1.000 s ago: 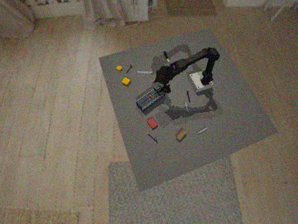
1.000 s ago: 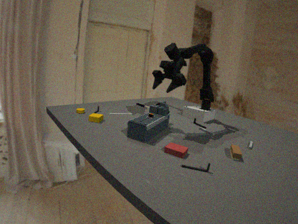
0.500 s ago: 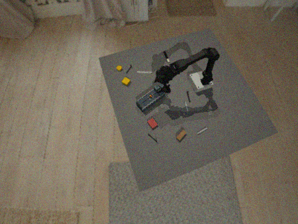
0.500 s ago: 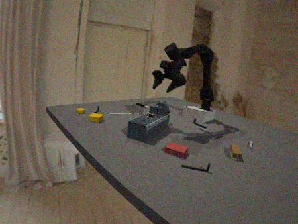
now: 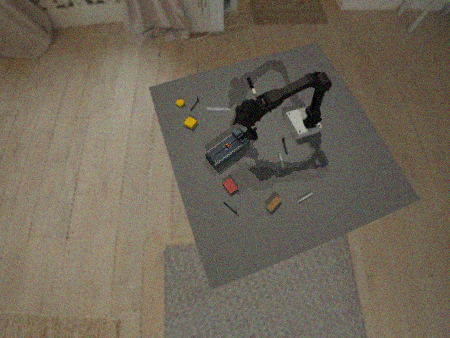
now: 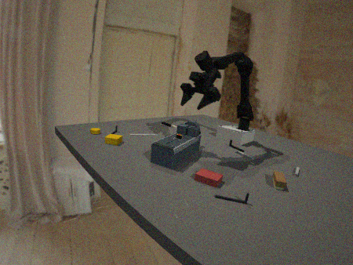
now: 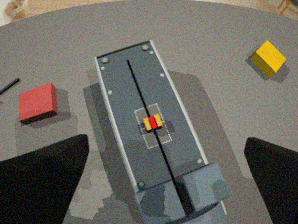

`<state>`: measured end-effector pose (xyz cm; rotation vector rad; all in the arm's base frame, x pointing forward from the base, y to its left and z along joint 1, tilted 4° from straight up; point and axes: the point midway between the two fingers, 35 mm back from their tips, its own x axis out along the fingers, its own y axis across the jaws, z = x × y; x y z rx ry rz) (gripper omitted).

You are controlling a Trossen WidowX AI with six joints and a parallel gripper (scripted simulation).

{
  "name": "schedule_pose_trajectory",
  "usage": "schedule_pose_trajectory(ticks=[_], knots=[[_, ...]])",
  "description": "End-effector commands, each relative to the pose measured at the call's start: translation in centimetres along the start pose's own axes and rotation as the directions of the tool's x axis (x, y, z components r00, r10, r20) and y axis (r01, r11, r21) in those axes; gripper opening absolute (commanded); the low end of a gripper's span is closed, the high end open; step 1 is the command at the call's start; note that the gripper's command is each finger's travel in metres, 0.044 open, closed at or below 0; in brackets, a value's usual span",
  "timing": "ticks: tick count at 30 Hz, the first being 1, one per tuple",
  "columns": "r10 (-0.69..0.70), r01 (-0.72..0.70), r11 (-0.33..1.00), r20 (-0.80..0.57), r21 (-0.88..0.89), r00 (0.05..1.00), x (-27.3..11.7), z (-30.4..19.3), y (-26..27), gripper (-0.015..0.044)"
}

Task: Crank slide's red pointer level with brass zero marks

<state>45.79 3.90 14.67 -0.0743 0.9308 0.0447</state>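
Note:
The machine, a long blue-grey box (image 5: 220,159) (image 6: 174,154) (image 7: 117,85), has a slot along its top and a raised blue-grey housing (image 6: 188,129) (image 7: 205,185) at the end nearer the arm. In the wrist view the slide's red pointer (image 7: 153,122) sits in a pale outlined window between the two brass marks (image 7: 159,120), and looks about level with them; a very small offset cannot be told. My gripper (image 6: 191,106) (image 7: 170,145) is open and empty, above the housing end and clear of the machine. No crank handle can be made out.
A red block (image 5: 230,185) (image 6: 209,177) (image 7: 37,103) lies beside the machine. A yellow block (image 5: 190,123) (image 6: 114,139) (image 7: 270,59) and a small yellow piece (image 5: 180,103) (image 6: 95,131) lie on its other side. An orange-brown block (image 5: 273,203) (image 6: 279,179) and several thin rods lie around.

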Motion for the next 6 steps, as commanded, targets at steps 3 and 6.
schedule_pose_trajectory(ticks=[3,6], knots=[[-0.003,0.003,1.0,-0.001,0.005,1.0,-0.05,-0.01,-0.03,0.044],[-0.003,0.003,1.0,-0.001,0.005,1.0,-0.05,-0.01,-0.03,0.044]])
